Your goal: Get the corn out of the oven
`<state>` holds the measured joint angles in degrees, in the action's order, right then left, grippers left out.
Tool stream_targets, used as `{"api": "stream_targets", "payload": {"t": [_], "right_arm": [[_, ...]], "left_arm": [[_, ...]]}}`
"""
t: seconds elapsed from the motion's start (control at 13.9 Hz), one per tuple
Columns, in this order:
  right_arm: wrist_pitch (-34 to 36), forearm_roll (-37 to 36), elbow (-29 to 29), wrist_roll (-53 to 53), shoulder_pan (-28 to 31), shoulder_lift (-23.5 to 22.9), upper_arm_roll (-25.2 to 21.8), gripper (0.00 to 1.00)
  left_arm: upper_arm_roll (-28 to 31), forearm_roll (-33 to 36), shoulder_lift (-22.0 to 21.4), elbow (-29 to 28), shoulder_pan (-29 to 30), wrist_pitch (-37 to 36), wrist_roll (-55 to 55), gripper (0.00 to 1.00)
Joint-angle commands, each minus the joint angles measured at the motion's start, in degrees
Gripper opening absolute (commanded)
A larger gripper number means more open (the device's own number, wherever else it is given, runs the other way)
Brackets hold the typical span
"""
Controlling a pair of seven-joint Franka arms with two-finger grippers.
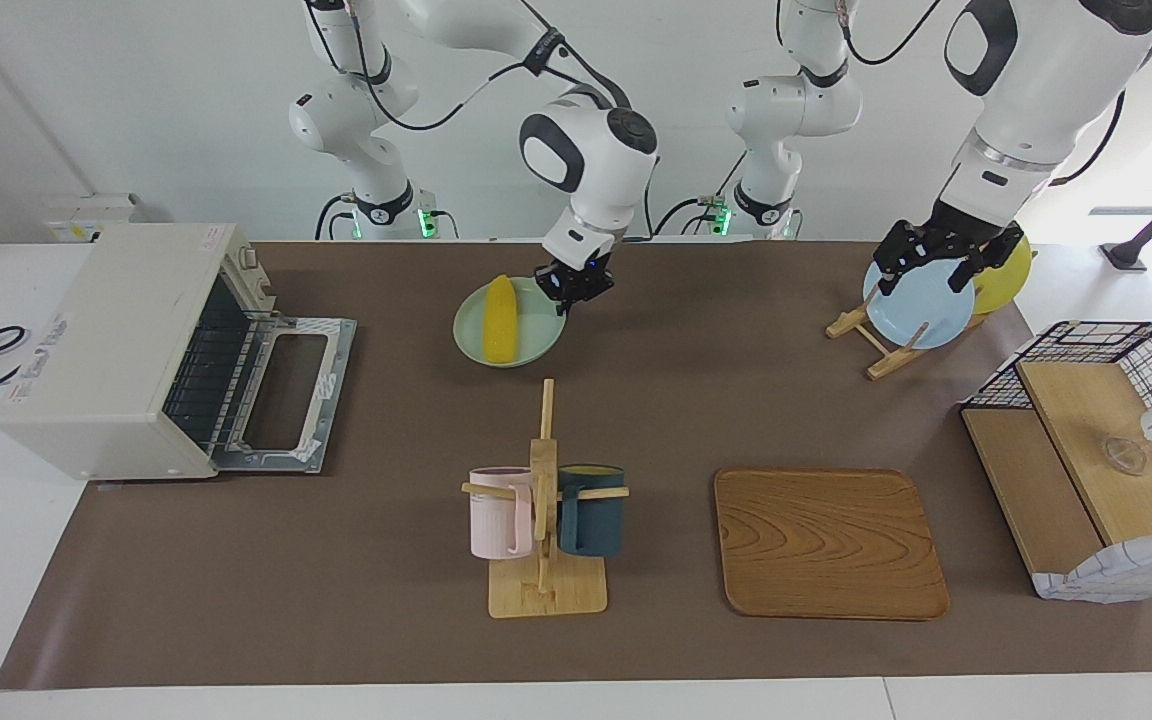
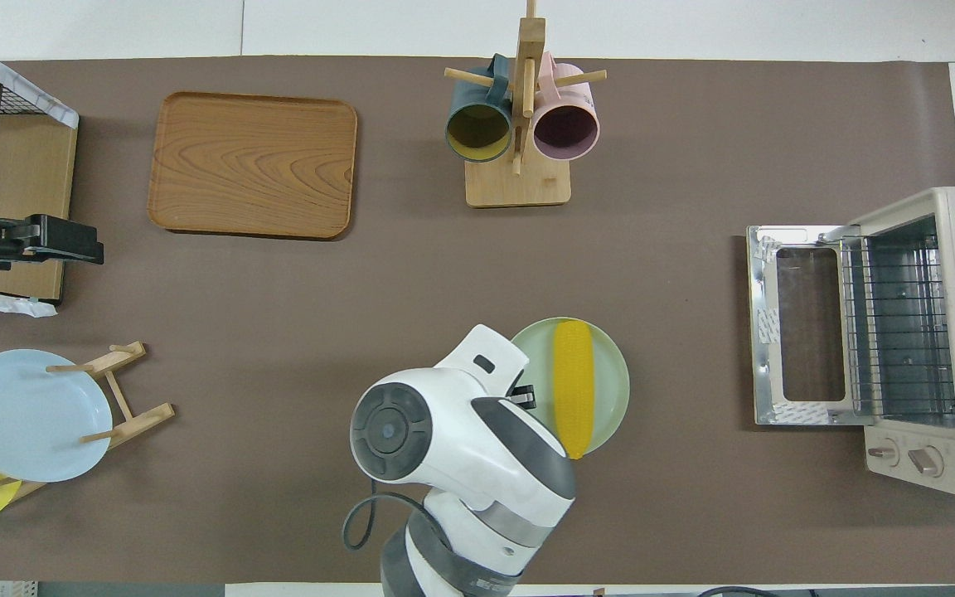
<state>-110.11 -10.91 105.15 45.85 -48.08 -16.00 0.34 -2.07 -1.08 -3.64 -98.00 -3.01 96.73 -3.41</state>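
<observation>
Along the surface's (image 1: 656,420) edge nearest the robots, the right hand (image 1: 572,285) is clamped on the rim of a pale green plate (image 1: 536,340), its fingertips closed on that rim. The corn (image 1: 500,318) lies lengthwise on this plate, outside the oven (image 1: 116,345), which sits well apart at the right arm's end with its door (image 1: 281,395) folded down flat and its wire rack (image 2: 900,319) bare. Toward the left arm's end, the left hand (image 1: 936,258) hangs with fingers spread wide, clear of a blue plate (image 1: 921,310) standing in a wooden rack (image 1: 871,345), a yellow plate (image 1: 1006,270) beside it; it holds nothing. A wire-and-wood basket (image 1: 1096,450) occupies that end. Closer to the farther edge stand a mug tree (image 1: 544,500) carrying a pink mug (image 1: 498,512) and a dark blue mug (image 1: 591,510), and a wooden tray (image 1: 826,545) beside it.
</observation>
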Motion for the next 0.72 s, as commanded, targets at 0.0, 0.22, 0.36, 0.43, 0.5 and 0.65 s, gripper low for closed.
{"api": "stream_targets", "payload": {"t": [0.0,0.22,0.36,0.43,0.5,0.65], "right_arm": [[1.7,-0.2,-9.0,1.4,-0.3,-8.2,0.0,0.00],[1.0,-1.7,-8.5,1.5,-1.8,-8.3,0.1,0.00],[-1.6,-1.8,-6.5,1.4,-2.3,-8.3,0.1,0.00],[-2.8,-1.8,-5.7,1.3,-1.8,-8.3,0.1,0.00],[-4.8,-1.8,-4.2,1.0,-1.6,-8.0,0.1,0.00],[-8.9,-1.5,-1.3,1.2,-1.5,-7.5,0.1,0.00]], "left_arm": [[-0.2,1.0,-1.7,-2.3,0.1,1.3,-0.1,1.00],[-0.2,1.0,-1.7,-2.3,0.1,1.3,-0.1,1.00],[-0.2,1.0,-1.7,-2.3,0.1,1.3,0.0,1.00],[-0.2,1.0,-1.7,-2.3,0.1,1.3,0.0,1.00],[-0.2,1.0,-1.7,-2.4,0.1,1.4,0.1,1.00],[-0.2,1.0,-1.7,-2.5,0.0,1.4,0.1,1.00]]}}
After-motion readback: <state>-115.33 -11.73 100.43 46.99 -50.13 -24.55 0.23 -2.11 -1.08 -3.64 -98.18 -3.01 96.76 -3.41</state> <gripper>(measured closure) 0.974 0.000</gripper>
